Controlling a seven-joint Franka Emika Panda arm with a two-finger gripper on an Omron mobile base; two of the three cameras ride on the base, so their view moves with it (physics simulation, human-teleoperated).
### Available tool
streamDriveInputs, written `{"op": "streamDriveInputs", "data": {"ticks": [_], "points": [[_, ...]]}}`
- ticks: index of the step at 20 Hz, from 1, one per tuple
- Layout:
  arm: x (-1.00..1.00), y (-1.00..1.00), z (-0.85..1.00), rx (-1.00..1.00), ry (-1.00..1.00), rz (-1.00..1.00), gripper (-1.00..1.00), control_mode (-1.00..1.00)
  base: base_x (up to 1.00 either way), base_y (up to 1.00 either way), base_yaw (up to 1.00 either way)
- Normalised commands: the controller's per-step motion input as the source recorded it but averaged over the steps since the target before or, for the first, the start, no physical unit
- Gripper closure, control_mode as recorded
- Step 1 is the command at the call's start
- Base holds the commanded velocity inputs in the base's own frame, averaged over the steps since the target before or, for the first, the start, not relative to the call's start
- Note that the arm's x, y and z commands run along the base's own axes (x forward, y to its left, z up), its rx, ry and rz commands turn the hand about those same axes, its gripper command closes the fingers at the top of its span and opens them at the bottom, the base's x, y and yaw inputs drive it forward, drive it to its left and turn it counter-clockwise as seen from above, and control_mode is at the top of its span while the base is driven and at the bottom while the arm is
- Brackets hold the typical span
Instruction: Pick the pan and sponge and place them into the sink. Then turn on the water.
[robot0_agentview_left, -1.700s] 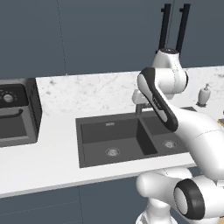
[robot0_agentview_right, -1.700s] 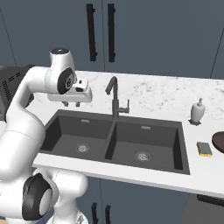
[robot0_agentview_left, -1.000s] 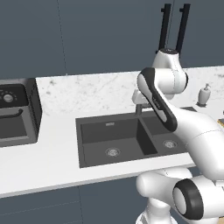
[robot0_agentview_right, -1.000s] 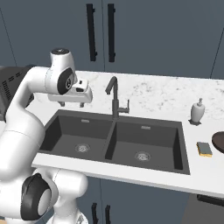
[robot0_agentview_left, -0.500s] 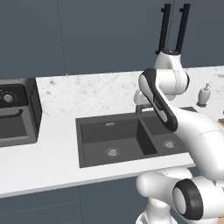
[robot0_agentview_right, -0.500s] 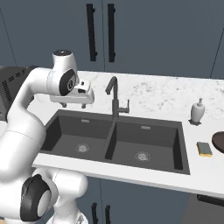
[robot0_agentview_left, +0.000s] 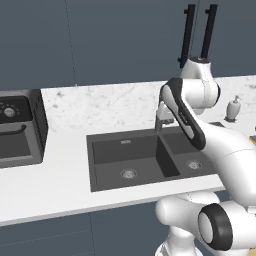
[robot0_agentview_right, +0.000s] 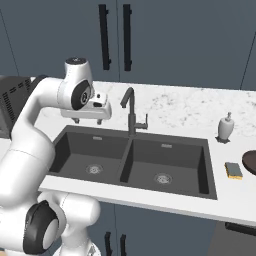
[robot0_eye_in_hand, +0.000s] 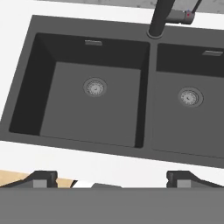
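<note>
The tool (robot0_eye_in_hand: 111, 177) is open and holds nothing, above the wide dark grey sink (robot0_eye_in_hand: 26, 78). Far to its right on the counter (robot0_agentview_right: 235, 197) lies the small yellow sponge (robot0_agentview_right: 232, 170), probably soft and light; pinch its long sides.

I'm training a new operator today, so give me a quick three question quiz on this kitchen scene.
1. True or false: the sponge already lies in the sink.
2. Which stands closest to the sponge? A) the oven B) the soap bottle C) the faucet
3. Fill in: the gripper looks down into the sink with its fingers spread, so it is ____.

Key: 1 false, it lies on the counter right of the sink. 2 B. 3 open.
</note>
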Motion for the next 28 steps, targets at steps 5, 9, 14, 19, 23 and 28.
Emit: {"op": "streamDriveInputs", "data": {"ticks": [5, 9, 14, 19, 23, 28], "points": [[0.0, -0.05, 0.0, 0.0, 0.0, 0.0, -1.0, 1.0, 0.0, -0.24, 0.0], [0.0, 0.0, 0.0, 0.0, 0.0, 0.0, -1.0, 1.0, 0.0, -0.56, 0.0], [0.0, 0.0, 0.0, 0.0, 0.0, 0.0, -1.0, 1.0, 0.0, -0.59, 0.0], [0.0, 0.0, 0.0, 0.0, 0.0, 0.0, -1.0, 1.0, 0.0, -0.6, 0.0], [0.0, 0.0, 0.0, 0.0, 0.0, 0.0, -1.0, 1.0, 0.05, -0.54, 0.0], [0.0, 0.0, 0.0, 0.0, 0.0, 0.0, -1.0, 1.0, 0.14, -0.42, 0.02]]}}
